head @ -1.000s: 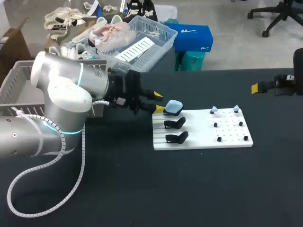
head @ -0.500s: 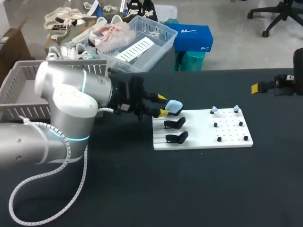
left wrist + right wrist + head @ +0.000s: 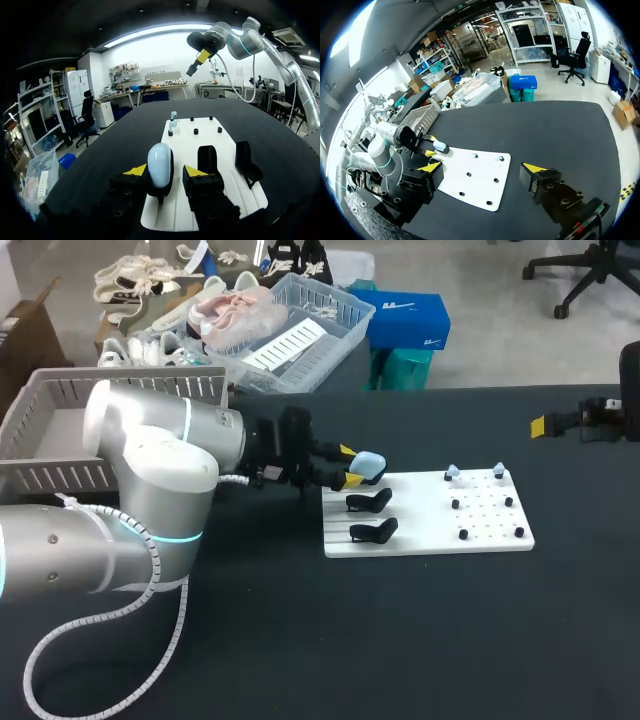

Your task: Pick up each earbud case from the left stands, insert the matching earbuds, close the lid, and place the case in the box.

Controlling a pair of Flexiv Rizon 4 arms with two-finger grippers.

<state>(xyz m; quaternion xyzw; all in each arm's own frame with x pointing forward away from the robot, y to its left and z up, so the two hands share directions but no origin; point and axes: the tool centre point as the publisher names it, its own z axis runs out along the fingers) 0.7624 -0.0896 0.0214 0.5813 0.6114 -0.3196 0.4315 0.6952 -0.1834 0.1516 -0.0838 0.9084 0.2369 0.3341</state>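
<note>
Two fingers point(image 3: 136, 171) are flanking the pale blue earbud case point(image 3: 159, 164).
Its long axis is running along them as the left gripper point(image 3: 166, 171) is gaping around it on the end stand point(image 3: 161, 194); the right gripper point(image 3: 482, 167) is hovering wide open.

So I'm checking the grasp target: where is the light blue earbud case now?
In the head view, the light blue oval earbud case sits on the rearmost black stand at the white board's left end, between the left gripper's open fingers.
</note>
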